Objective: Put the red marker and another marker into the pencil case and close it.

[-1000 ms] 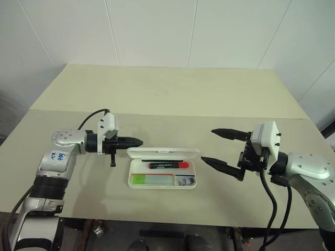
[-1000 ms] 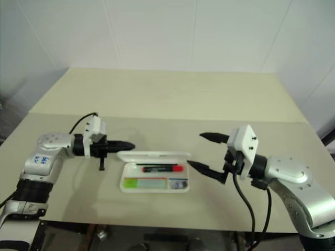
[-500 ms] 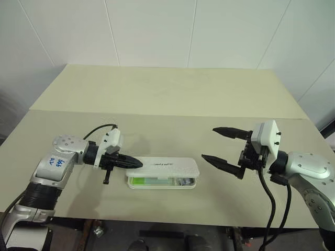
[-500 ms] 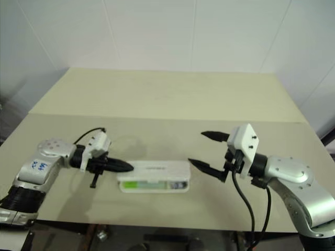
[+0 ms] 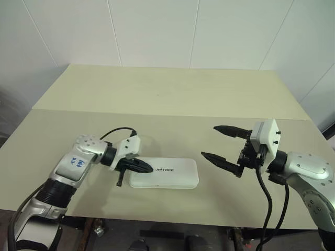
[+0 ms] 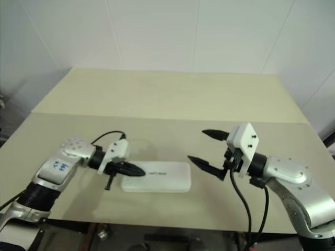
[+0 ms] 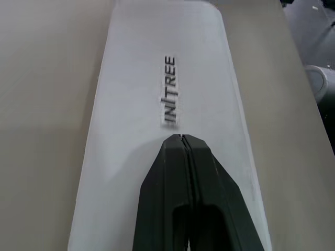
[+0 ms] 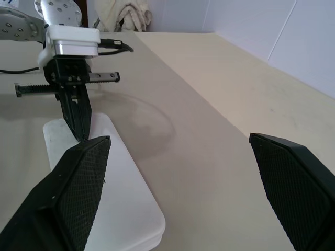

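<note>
On my left arm, the left gripper (image 5: pixel 149 169) is clenched tight, its two black fingers (image 7: pixel 184 172) pressed together with no gap and nothing between them. It slants down to the right, and its tip rests on the lid of the pencil case (image 5: pixel 170 172), at the lid's left end, just short of the small dark lettering (image 7: pixel 169 91) that runs away from the tip along the lid. A black cable (image 5: pixel 116 132) loops up behind that wrist.

The pencil case lies flat and closed on the beige table (image 5: pixel 172 94), directly under and ahead of my left fingertips, its long side running left to right near the table's front edge. With the lid down, I cannot see the red marker or another marker, so I cannot tell where they lie.

To the right of the case, apart from it and above the table, my right gripper (image 5: pixel 224 142) is released: its fingers (image 8: pixel 78 178) stand wide apart, pointing roughly level back toward the case, with nothing held between them. The case's right end sits below and just beyond the nearer fingertip.
</note>
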Action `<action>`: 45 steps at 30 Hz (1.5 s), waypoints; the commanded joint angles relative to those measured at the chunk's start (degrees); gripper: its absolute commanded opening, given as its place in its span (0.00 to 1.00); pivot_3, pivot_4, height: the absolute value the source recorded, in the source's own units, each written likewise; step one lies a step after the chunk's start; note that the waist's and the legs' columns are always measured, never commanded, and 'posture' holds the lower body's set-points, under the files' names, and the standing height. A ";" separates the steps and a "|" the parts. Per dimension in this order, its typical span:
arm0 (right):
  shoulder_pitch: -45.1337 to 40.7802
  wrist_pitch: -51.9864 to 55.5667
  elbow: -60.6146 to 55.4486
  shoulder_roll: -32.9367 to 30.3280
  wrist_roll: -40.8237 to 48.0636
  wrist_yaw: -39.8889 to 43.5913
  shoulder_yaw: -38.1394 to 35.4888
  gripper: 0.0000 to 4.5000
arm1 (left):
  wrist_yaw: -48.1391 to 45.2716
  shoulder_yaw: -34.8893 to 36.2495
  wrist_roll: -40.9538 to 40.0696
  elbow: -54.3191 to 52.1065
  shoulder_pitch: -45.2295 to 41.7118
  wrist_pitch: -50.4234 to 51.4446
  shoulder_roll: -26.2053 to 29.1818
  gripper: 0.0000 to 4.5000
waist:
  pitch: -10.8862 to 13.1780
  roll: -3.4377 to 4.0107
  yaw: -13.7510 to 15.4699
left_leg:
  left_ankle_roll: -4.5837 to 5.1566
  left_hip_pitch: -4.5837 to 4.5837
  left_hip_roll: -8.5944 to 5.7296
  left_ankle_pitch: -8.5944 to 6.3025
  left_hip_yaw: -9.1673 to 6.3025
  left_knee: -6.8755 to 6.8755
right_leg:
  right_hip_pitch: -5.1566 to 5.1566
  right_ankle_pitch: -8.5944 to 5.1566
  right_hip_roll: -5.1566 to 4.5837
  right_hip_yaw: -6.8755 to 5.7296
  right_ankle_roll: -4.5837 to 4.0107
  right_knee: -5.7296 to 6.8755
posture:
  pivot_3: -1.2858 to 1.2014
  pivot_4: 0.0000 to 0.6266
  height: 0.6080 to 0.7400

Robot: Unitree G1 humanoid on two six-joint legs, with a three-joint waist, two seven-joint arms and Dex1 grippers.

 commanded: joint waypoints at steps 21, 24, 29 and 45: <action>0.50 -2.77 0.47 1.46 -1.54 -0.94 -1.23 1.00 | 8.55 9.82 -4.96 -3.63 2.27 0.81 -4.80 0.01 | 0.01 -0.01 -0.01 | 0.02 0.10 0.01 0.01 0.00 0.17 | 0.06 0.00 0.04 0.03 -0.02 0.24 | 0.52 0.24 1.00; -0.09 -4.57 3.14 1.70 -2.86 0.15 -1.09 1.00 | 9.19 15.34 -8.88 -1.35 3.23 -0.19 -5.38 0.13 | 0.00 -0.01 -0.12 | 0.02 0.11 0.01 0.01 0.01 0.15 | 0.06 0.00 0.03 0.04 -0.02 0.23 | 0.52 0.24 1.00; -0.98 -8.05 8.25 1.52 -5.43 2.51 -0.73 1.00 | 8.81 21.54 -10.15 2.62 6.10 -6.31 -3.55 0.50 | 0.00 0.00 -0.17 | 0.02 0.14 0.01 0.01 0.02 0.10 | 0.04 0.00 0.03 0.04 -0.02 0.23 | 0.52 0.24 1.00; -0.05 -11.05 18.51 -7.69 -5.52 14.78 -8.06 1.00 | 6.13 28.23 -12.45 6.57 8.92 -8.42 4.16 1.00 | 0.00 0.00 -0.20 | 0.02 0.12 0.01 0.01 0.03 0.08 | 0.03 0.00 0.01 0.04 -0.02 0.21 | 0.52 0.24 1.00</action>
